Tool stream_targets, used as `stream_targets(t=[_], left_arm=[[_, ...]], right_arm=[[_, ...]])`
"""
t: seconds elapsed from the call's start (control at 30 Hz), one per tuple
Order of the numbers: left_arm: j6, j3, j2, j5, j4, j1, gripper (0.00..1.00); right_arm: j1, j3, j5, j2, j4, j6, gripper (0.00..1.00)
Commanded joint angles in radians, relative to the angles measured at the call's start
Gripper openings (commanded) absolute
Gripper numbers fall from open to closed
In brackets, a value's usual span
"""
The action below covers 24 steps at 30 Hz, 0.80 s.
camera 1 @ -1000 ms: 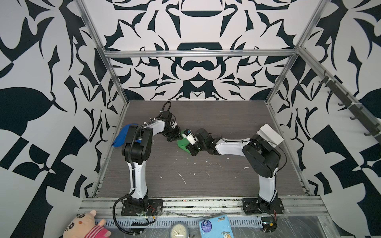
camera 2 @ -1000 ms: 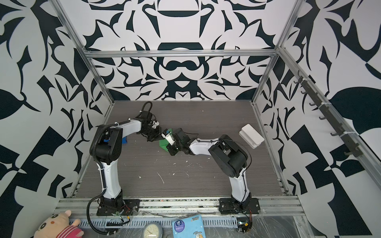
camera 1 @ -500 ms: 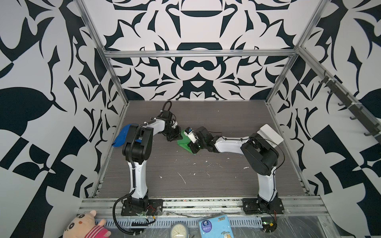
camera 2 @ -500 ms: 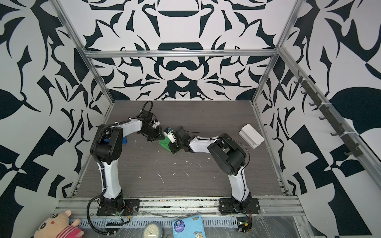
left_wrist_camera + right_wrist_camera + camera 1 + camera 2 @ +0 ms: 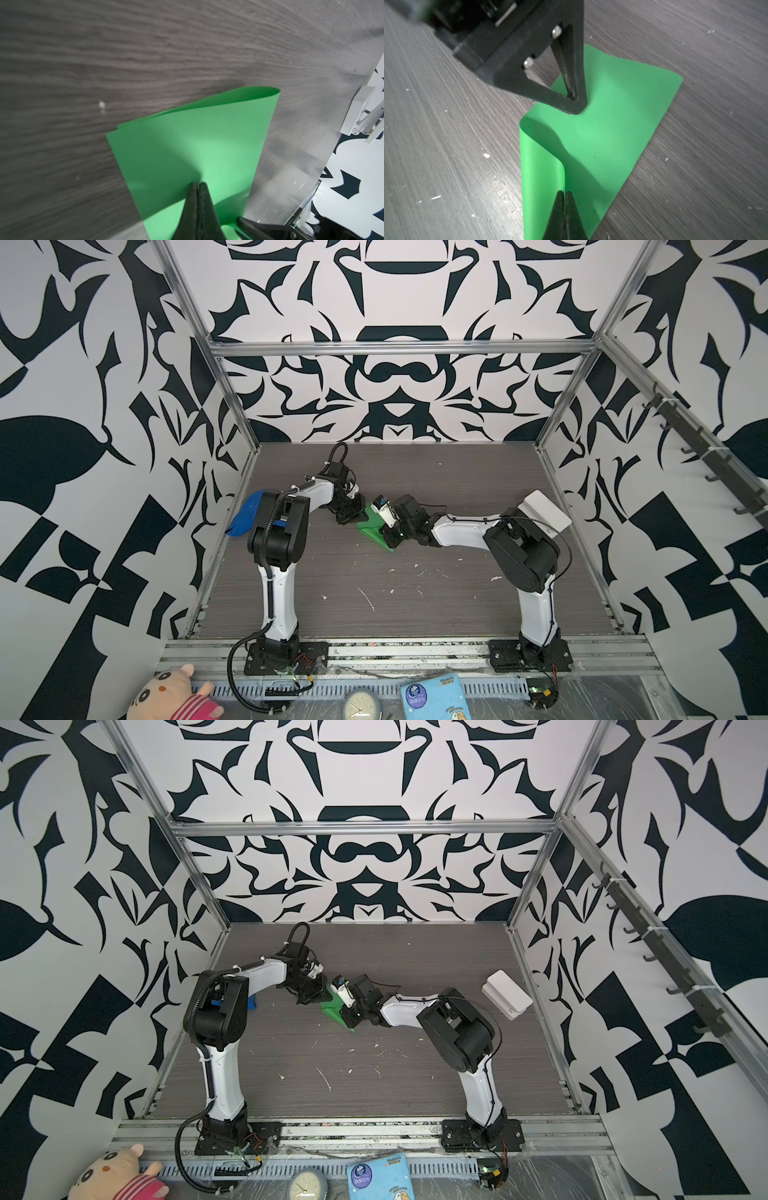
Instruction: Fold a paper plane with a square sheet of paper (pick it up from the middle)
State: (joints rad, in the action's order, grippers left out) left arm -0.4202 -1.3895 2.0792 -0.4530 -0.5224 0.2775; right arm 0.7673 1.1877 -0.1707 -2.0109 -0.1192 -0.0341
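1. Blue cap (image 5: 243, 517): lies at the left edge of the bench (image 5: 415, 597), partly hidden behind the left arm.
2. Left claw (image 5: 358, 517): fingers are pressed together. In the right wrist view its tips (image 5: 574, 104) touch the upper face of the sheet of paper (image 5: 612, 135). Whether paper sits between them cannot be told.
3. Sheet of paper: bright green, plain and smooth. It sits near the bench centre, between the two claws, in both top views (image 5: 331, 1006). One side lies flat on the bench. The other side curls up and over in a soft, uncreased loop.
4. Right claw (image 5: 564, 194): pinches the curled-over edge of the sheet.
5. White box (image 5: 546, 510): stands at the right wall, well apart from the sheet.
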Motion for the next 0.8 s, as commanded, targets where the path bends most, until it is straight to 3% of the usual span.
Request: stream_targets(t=[0.0, 0.77], left_arm=[[0.018, 0.02, 0.065, 0.073, -0.085, 0.01, 0.03], [0.012, 0.012, 0.071, 0.091, -0.091, 0.014, 0.02]], right_arm=[[-0.003, 0.042, 0.01, -0.005, 0.006, 0.009, 0.0], [-0.003, 0.046, 0.018, 0.03, 0.079, -0.019, 0.0]])
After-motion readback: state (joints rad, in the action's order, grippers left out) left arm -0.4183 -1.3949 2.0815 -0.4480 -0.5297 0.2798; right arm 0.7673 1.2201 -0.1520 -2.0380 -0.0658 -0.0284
